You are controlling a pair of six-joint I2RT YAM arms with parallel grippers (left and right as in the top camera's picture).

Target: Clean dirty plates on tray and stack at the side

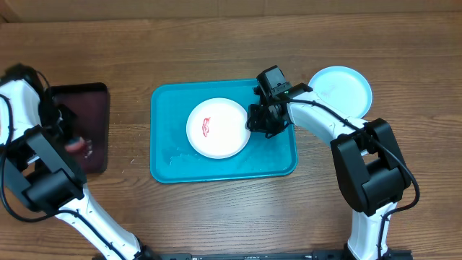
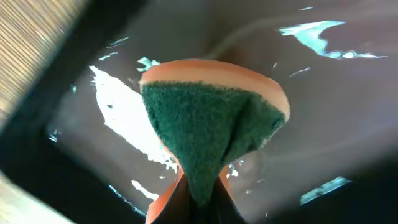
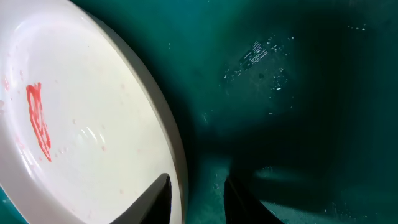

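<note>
Your left end effector (image 2: 198,205) pinches a green sponge (image 2: 211,124) over the maroon tray (image 1: 95,97). Your right end effector (image 3: 199,198) is open, with a finger on each side of the rim of the white plate (image 1: 224,133). It is smeared red and lies in the teal tray (image 1: 166,167). Farther back, the light blue plate (image 1: 341,88) sits on the desk (image 1: 216,43).

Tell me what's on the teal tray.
One white plate with a red smear lies on the tray. The right gripper has its jaws either side of the plate's rim. Wet droplets show on the floor. Anything beneath the plate is covered.
</note>
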